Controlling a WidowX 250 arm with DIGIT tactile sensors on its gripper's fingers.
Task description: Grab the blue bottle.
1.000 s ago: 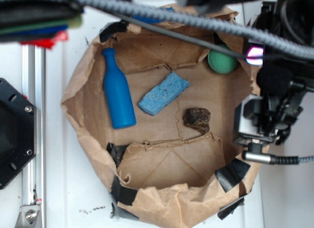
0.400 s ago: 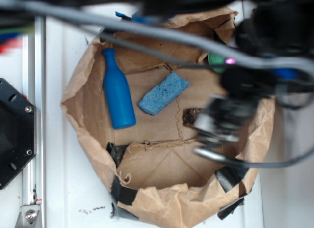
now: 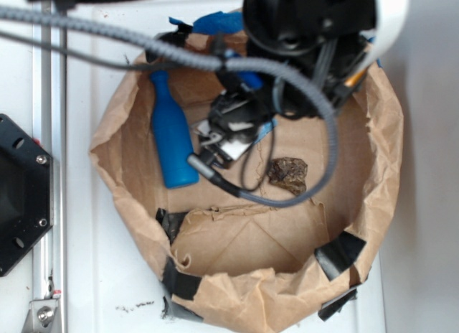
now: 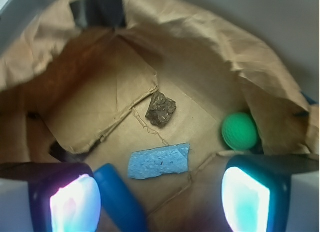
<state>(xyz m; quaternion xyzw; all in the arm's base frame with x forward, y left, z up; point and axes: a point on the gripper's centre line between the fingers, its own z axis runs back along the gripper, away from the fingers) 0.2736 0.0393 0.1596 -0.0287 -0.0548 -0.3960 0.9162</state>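
The blue bottle [image 3: 171, 135] lies on its side along the left of the brown paper bowl [image 3: 115, 168], neck toward the far rim. My gripper [image 3: 224, 134] hangs over the bowl's middle, just right of the bottle, apart from it. In the wrist view the gripper [image 4: 160, 202] is open. The bottle's rounded end [image 4: 120, 197] pokes in beside the left finger [image 4: 70, 204], while the right finger [image 4: 247, 197] stands far off. Nothing is held.
A pale-blue sponge [image 4: 159, 161] lies ahead of the jaws, a brown lump [image 4: 161, 109] [image 3: 288, 174] beyond it, and a green ball [image 4: 240, 131] by the paper wall. Black tape [image 3: 337, 252] patches the crumpled rim. A metal rail [image 3: 50, 204] runs along the left.
The arm has swung left from the bowl's right rim to above its middle, now covering the sponge and ball in the exterior view. The bottle has not moved.
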